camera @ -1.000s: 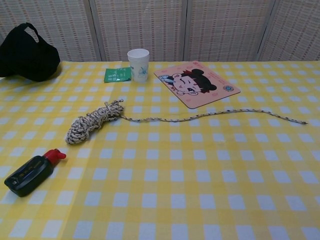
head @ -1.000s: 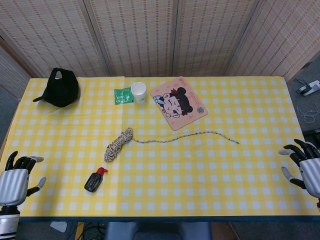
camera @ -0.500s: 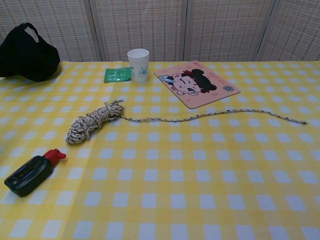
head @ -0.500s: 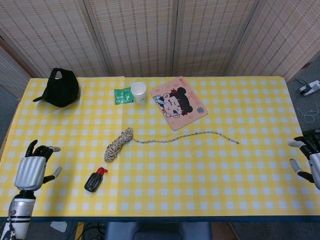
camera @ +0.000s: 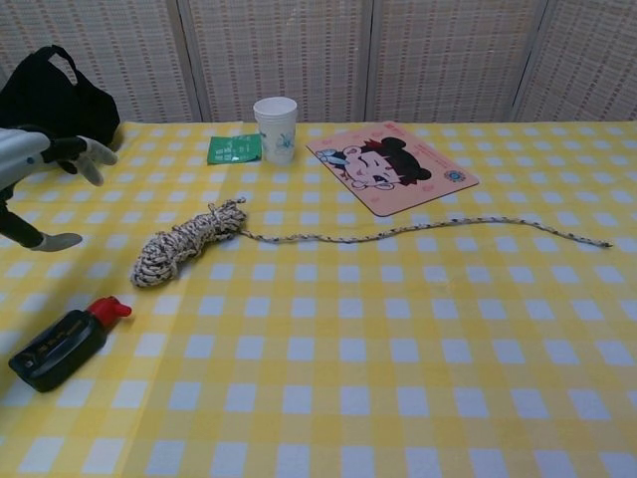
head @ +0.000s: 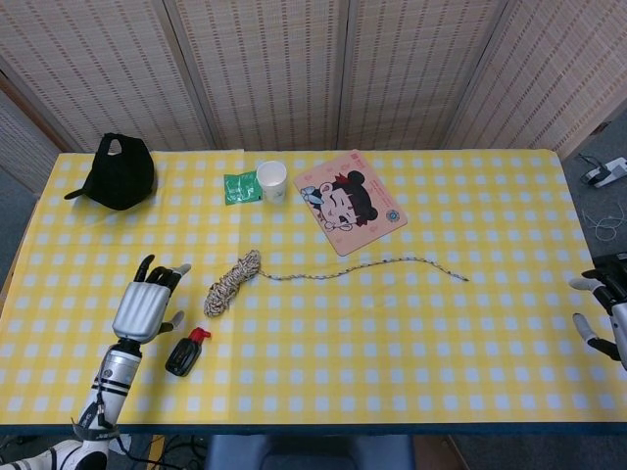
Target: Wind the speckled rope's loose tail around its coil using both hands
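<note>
The speckled rope's coil (head: 231,282) (camera: 185,242) lies on the yellow checked table, left of centre. Its loose tail (head: 362,266) (camera: 428,228) runs in a wavy line to the right and ends well past the pink mat. My left hand (head: 147,305) (camera: 40,169) hovers just left of the coil, fingers spread and holding nothing. Only the fingers of my right hand (head: 605,311) show at the table's right edge in the head view, apart and empty, far from the tail's end.
A black bottle with a red cap (head: 184,352) (camera: 63,342) lies close below my left hand. At the back stand a black cap (head: 120,172), a green packet (head: 240,186), a white paper cup (head: 271,180) and a pink cartoon mat (head: 350,201).
My left hand has moved right and forward from the table's left edge to beside the coil. My right hand has drifted slightly further off the right edge. The rope has not moved.
</note>
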`<state>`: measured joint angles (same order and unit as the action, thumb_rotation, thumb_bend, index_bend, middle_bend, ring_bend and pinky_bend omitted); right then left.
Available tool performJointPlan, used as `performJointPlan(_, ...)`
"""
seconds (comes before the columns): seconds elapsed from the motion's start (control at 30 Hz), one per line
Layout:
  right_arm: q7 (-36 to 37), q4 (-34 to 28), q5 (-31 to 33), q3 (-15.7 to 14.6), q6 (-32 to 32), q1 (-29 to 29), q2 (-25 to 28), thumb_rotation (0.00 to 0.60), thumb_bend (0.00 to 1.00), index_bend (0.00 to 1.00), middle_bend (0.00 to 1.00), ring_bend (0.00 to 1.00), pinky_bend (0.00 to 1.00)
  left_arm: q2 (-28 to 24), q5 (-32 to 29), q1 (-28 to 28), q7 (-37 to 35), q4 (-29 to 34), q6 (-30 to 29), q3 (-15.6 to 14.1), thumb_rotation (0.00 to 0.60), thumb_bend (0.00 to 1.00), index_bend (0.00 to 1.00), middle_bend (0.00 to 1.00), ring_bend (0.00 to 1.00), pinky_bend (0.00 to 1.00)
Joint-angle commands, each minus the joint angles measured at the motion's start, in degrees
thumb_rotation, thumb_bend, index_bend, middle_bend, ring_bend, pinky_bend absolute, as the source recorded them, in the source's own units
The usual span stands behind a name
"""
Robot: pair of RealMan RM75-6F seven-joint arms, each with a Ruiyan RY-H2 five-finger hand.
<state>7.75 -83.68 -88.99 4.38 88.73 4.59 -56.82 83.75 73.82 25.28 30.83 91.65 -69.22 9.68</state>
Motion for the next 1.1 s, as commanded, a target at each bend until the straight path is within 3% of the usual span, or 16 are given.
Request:
performJointPlan(0.03,0.1,-0.1,0.1,0.0,0.1,-0.1,0.1,0.600,0.30,0.34,0.29,0.13,0.18,2.8,-2.0,2.3,2.1,-2.0,2.0,0.9,0.600,0.26,0.15,0.24,0.22,0.04)
performJointPlan(0.23,0.4,0.2,0.3,-0.2,0.5,-0.7,0.3,0.600,0.30,0.34,0.29,0.13,0.18,8.3,-4.7,5.9,7.1,-6.4,3.9,1.4,0.600,0.26,0.09,0.19,0.18,0.01)
performJointPlan(0.6,1.2,0.8,1.0,-0.2,0.5,-1.3,0.2,0.600,0.30,0.34,0.29,0.13,0.18,13.8,-11.1,9.1,10.7,-11.0,6.1,2.0,0.600,0.26,0.09,0.19,0.19,0.00)
performJointPlan(0.9,1.4,1.3,1.2,-0.2,0.2,-1.4,-0.1,0.600,0.30,0.34,0.29,0.13,0.18,17.1,-15.4,11.4,15.7,-18.3,5.5,2.8,0.600,0.26,0.10,0.19,0.19,0.00)
performJointPlan(1.1,1.7,1.7,1.3,-0.1,0.1,-1.5,-0.3,0.600,0.30,0.34,0.29,0.13,0.18,17.1,-16.9,11.9,14.1,-21.6,5.0,4.3,0.600,0.26,0.13,0.19,0.19,0.00)
